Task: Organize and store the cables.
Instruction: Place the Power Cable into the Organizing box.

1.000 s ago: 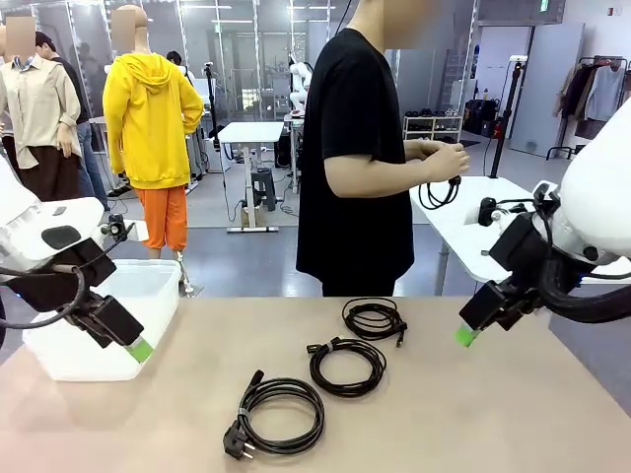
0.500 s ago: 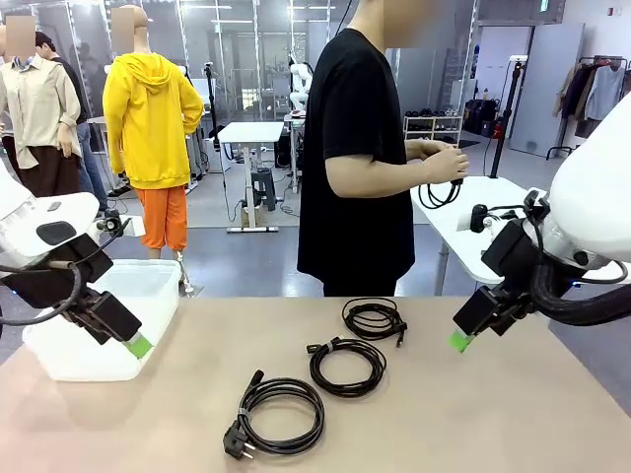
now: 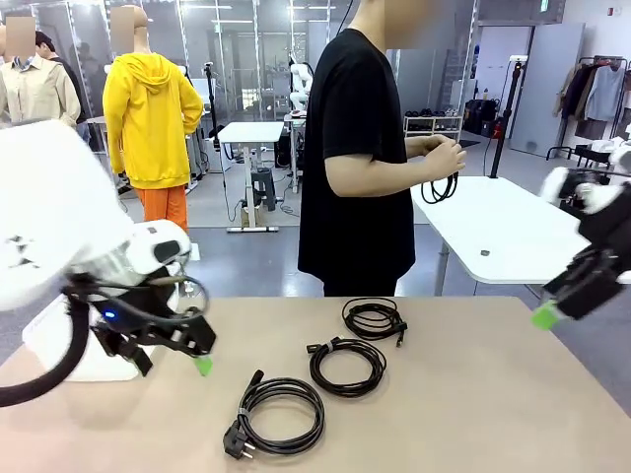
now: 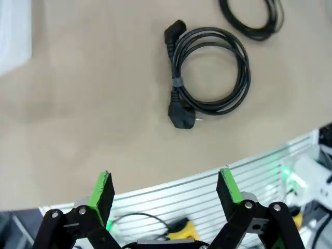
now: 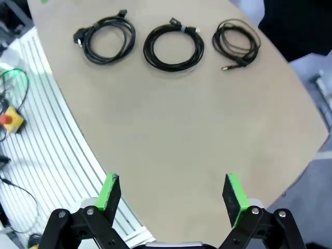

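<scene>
Three black cables lie coiled in a diagonal row on the tan table [image 3: 473,414]. Nearest is the thick cable [image 3: 317,414] [image 4: 244,72] [image 5: 129,39] with a chunky plug. Then comes a medium cable [image 3: 380,365] [image 5: 174,66], and farthest a thin cable [image 3: 350,317] [image 5: 249,44]. My left gripper [image 3: 202,365] [image 4: 166,189] hangs open just left of the thick cable, nothing between its fingers. My right gripper [image 3: 545,315] [image 5: 174,192] is open and high at the table's right edge, far from the coils. The person's hands hold another black cable [image 3: 441,187].
A white bin [image 3: 69,360] [image 4: 13,36] stands at the table's left, mostly hidden behind my left arm. The person in a black shirt [image 3: 355,148] stands at the far edge. A white side table [image 3: 493,227] is behind on the right.
My left arm swung right from over the white bin to a spot beside the thick cable. My right gripper drew back to the right edge. The coils have not moved.
</scene>
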Controlling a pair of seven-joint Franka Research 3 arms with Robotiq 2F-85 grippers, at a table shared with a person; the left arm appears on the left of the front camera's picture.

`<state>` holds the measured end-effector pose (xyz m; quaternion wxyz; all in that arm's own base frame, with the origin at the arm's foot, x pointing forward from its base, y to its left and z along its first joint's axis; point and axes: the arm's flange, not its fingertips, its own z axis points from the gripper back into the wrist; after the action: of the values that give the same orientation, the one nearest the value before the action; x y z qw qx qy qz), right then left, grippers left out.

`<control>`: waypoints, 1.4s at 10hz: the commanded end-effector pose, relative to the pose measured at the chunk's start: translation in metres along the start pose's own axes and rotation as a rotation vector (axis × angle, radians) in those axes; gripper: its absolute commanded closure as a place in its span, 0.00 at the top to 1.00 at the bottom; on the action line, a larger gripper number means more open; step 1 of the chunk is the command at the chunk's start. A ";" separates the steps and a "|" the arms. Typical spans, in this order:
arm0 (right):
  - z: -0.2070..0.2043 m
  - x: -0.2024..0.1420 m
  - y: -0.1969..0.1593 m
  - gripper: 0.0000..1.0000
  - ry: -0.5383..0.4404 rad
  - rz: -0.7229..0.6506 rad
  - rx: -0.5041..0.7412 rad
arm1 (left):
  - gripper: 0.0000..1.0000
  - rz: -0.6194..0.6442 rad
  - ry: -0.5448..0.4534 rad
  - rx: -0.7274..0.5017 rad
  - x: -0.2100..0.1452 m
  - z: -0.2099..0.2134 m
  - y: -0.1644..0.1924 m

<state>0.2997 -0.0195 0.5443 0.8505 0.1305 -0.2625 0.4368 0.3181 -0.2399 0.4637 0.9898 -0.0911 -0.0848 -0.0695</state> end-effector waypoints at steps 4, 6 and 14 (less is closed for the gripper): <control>-0.012 -0.129 0.015 1.00 -0.129 -0.014 -0.015 | 1.00 0.173 0.113 0.046 0.041 -0.077 -0.056; -0.021 -0.140 0.015 1.00 -0.181 0.057 0.065 | 1.00 0.212 0.083 0.073 0.049 -0.100 -0.057; 0.050 -0.100 -0.037 1.00 -0.144 -0.016 -0.010 | 1.00 0.113 -0.013 0.168 0.063 -0.178 -0.046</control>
<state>0.2637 -0.1310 0.5289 0.8339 0.1626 -0.3219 0.4179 0.3945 -0.3134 0.3156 0.9972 -0.0213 -0.0684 -0.0199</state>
